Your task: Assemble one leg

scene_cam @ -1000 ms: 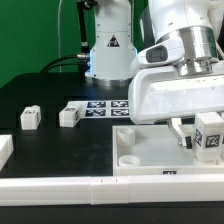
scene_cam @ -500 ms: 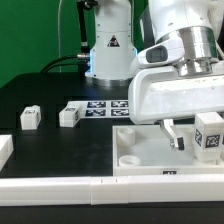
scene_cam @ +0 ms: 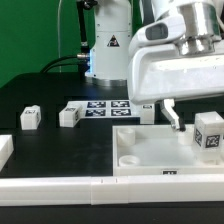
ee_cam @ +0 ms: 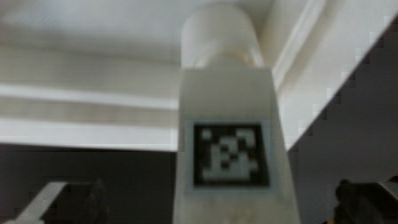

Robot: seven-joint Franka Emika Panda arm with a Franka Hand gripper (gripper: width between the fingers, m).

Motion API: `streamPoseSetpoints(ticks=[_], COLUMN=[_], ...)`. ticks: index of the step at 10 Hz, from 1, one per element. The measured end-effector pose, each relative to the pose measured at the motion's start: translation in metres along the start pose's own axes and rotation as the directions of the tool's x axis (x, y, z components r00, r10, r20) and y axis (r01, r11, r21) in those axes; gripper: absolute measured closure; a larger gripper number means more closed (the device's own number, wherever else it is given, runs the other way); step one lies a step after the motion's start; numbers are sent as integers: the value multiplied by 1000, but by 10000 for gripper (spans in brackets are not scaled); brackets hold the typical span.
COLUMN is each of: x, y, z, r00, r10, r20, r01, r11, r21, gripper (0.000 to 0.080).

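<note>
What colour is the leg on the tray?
White leg, black-and-white tag; best in the wrist view.

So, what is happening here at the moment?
The Panda arm's gripper hangs open over one leg, which stands upright on the white panel at the exterior view's right. The fingers stand clear of it. Whether that leg is fully seated cannot be told. Three more legs lie loose on the black table, near the marker board.
</note>
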State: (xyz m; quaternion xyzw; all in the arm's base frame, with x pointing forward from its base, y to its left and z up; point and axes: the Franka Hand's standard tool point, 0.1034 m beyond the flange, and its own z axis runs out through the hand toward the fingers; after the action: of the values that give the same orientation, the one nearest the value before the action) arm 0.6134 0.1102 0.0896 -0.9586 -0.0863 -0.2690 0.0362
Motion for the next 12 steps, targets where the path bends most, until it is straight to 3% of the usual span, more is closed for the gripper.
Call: streamPoseSetpoints(ticks=[2, 5, 6, 7, 9, 11, 12], x=[10, 6, -1, 11, 13, 15, 21], y=[0, -5, -13, -5, 5, 10, 13], z=[-7, -4, -3, -1, 2, 5, 10], r00=[1000, 998, 977, 959, 868, 783, 790], r10=[-1, 0, 6, 7, -13, -39, -35], r20=[2, 59, 213, 283, 496, 620, 612], r01=[1, -1, -19, -28, -46, -52, -53], r11=[1000, 1000, 998, 997, 993, 990, 991], r21=[4, 21, 60, 71, 106, 128, 125], gripper=[150, 150, 150, 150, 150, 150, 150])
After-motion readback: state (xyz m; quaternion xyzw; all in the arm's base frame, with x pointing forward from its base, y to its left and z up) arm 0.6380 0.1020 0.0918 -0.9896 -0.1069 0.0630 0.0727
